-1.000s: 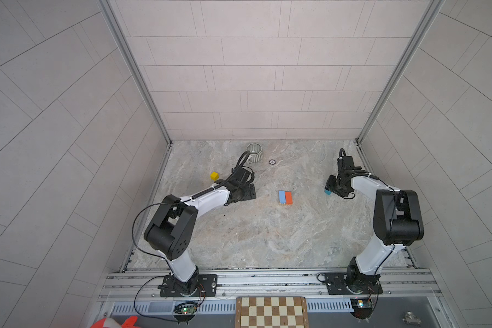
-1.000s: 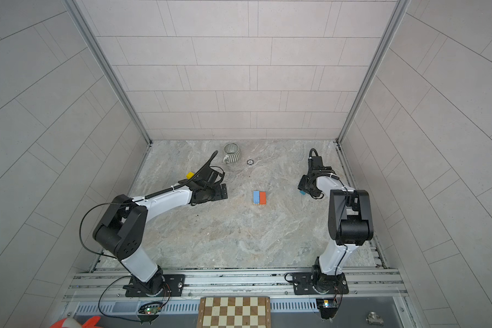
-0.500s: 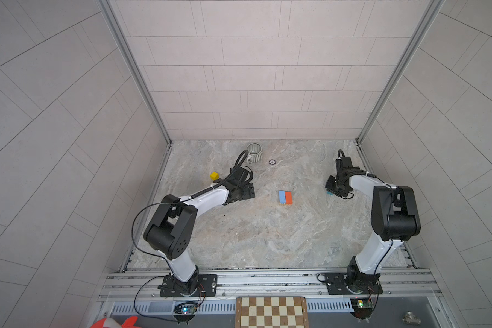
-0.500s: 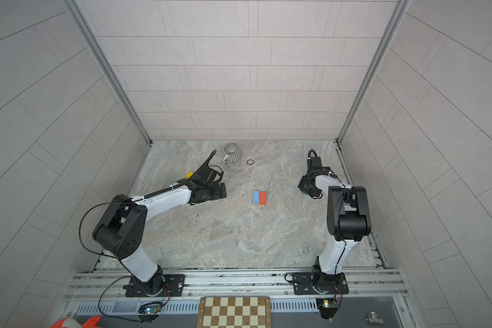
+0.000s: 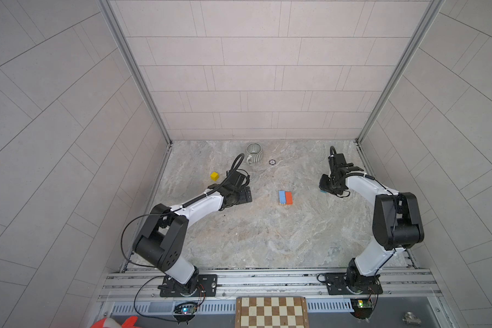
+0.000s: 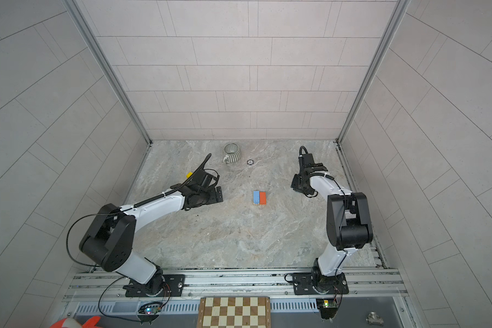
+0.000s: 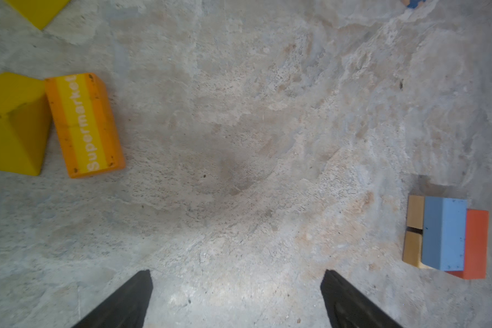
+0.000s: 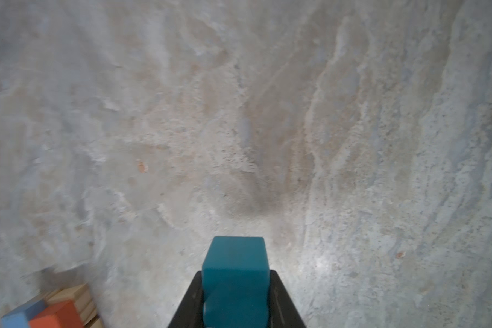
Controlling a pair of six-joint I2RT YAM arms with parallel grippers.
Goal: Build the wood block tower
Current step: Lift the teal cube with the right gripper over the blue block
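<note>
The wood block tower (image 5: 285,197) stands mid-floor: a light blue and an orange-red block side by side on natural-wood cubes, also seen in the left wrist view (image 7: 445,237) and the right wrist view (image 8: 49,311). My right gripper (image 8: 235,274) is shut on a teal block (image 8: 235,255), low over the floor to the right of the tower (image 5: 325,187). My left gripper (image 7: 236,274) is open and empty, left of the tower (image 5: 246,196). An orange "Supermarket" block (image 7: 84,125) lies against a yellow block (image 7: 12,125).
A yellow cube (image 5: 214,176) sits at the left, behind my left arm. A grey ribbed cup (image 5: 254,153) and a small ring (image 5: 272,162) are near the back wall. A chessboard (image 5: 270,312) lies beyond the front rail.
My right gripper has closed on the teal block, and its arm has shifted slightly. The left arm has barely moved.
</note>
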